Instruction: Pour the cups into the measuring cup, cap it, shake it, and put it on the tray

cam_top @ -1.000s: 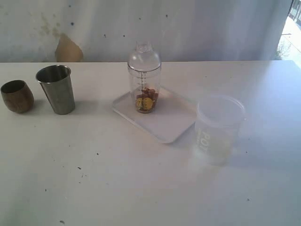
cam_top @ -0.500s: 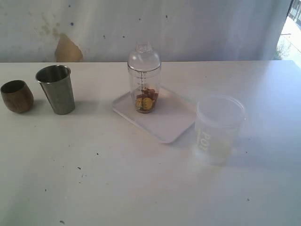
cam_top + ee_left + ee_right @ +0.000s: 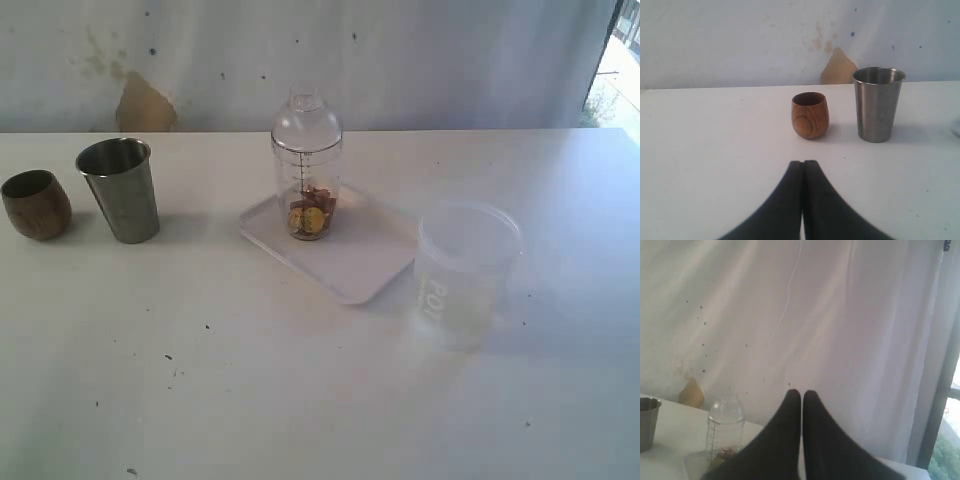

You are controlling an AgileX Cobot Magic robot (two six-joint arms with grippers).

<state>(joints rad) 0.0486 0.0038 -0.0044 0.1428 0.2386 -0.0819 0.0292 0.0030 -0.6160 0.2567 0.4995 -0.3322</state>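
Note:
The clear measuring cup (image 3: 306, 165), capped with a domed lid, stands upright on the white tray (image 3: 360, 262) with yellow and brown bits in its bottom. It also shows in the right wrist view (image 3: 725, 432). The steel tumbler (image 3: 120, 189) and the brown wooden cup (image 3: 36, 204) stand side by side at the table's left. Both show upright in the left wrist view, the wooden cup (image 3: 810, 115) and the tumbler (image 3: 878, 103). My left gripper (image 3: 802, 163) is shut and empty, short of the wooden cup. My right gripper (image 3: 801, 392) is shut on nothing, raised away from the table. Neither arm shows in the exterior view.
A wider frosted plastic tub (image 3: 465, 268) with white lettering stands right of the tray, close to its corner. A white curtain hangs behind the table. Small dark specks dot the tabletop near its front.
Nothing on the table has moved in the exterior view. The measuring cup, tumbler and wooden cup stand where they were.

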